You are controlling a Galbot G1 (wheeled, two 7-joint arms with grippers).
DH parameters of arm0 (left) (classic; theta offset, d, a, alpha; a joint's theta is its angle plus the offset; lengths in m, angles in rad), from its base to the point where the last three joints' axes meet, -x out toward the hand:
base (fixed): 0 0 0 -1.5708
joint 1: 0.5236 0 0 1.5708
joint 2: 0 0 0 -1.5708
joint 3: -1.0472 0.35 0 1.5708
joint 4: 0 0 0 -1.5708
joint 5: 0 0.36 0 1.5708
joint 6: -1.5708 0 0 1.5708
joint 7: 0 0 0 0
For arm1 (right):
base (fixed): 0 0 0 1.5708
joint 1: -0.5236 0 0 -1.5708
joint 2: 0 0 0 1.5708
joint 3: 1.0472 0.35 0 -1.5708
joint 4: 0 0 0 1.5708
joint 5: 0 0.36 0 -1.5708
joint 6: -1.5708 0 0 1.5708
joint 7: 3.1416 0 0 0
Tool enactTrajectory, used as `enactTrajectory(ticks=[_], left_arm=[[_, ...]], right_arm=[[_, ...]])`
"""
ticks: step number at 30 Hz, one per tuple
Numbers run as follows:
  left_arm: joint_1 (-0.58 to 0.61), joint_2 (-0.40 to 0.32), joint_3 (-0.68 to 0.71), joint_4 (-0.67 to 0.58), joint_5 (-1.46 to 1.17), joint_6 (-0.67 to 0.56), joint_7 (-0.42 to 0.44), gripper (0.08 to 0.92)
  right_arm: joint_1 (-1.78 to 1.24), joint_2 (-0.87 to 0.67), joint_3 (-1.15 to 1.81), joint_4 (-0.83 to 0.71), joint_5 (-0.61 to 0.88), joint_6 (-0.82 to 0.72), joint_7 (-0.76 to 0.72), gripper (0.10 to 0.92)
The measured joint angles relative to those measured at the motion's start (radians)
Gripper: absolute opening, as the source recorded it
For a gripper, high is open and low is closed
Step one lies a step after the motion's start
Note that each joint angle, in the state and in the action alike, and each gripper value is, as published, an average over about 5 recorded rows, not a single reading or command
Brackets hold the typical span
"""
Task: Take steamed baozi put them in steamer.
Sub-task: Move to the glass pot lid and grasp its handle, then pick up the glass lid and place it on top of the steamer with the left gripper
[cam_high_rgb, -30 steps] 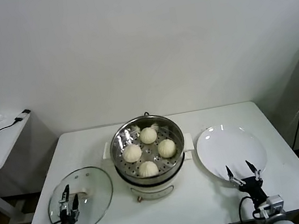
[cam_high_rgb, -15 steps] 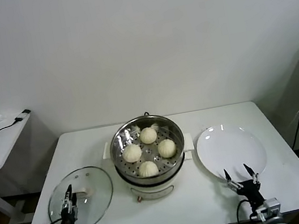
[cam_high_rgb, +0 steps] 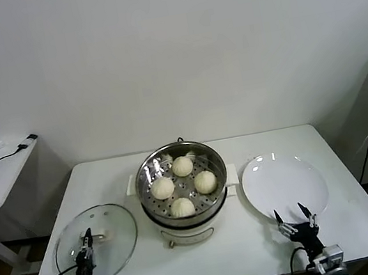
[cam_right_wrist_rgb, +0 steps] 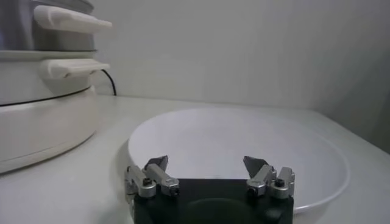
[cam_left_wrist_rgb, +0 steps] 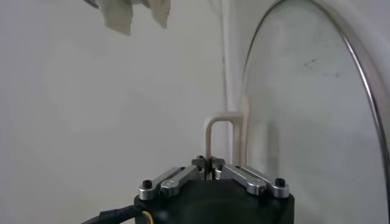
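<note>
Cream-white steamed baozi [cam_high_rgb: 185,185], four in all, seated on the perforated tray inside the steamer [cam_high_rgb: 184,191]; white plate [cam_high_rgb: 284,186] to the steamer's right bare. Over the last second, both arms drawn slightly lower, the right one also toward the table's near edge: left gripper [cam_high_rgb: 86,243] pressed together at the glass lid [cam_high_rgb: 97,244] left of the steamer, right gripper [cam_high_rgb: 291,218] spread at the plate's near rim. Reads as loading finished, left arm taking hold of the lid.

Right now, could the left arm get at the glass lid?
Probably yes: the left gripper, fingers shut, is over the glass lid, whose white handle lies between them.
</note>
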Motion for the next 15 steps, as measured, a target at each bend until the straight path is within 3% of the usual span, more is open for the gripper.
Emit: enactTrajectory(ticks=[7,15], left_arm=[[0.030,0.021,-0.013,-0.093,-0.046,0.025,0.053,0.129],[0.080,0.079,-0.044,-0.302,-0.157,0.114,0.188,0.129]], right_arm=[[-0.015,-0.008,0.015,0.018,-0.003,-0.004,0.000,0.823],[-0.026,-0.009,0.026,0.032,-0.026,-0.031,0.023,0.823]])
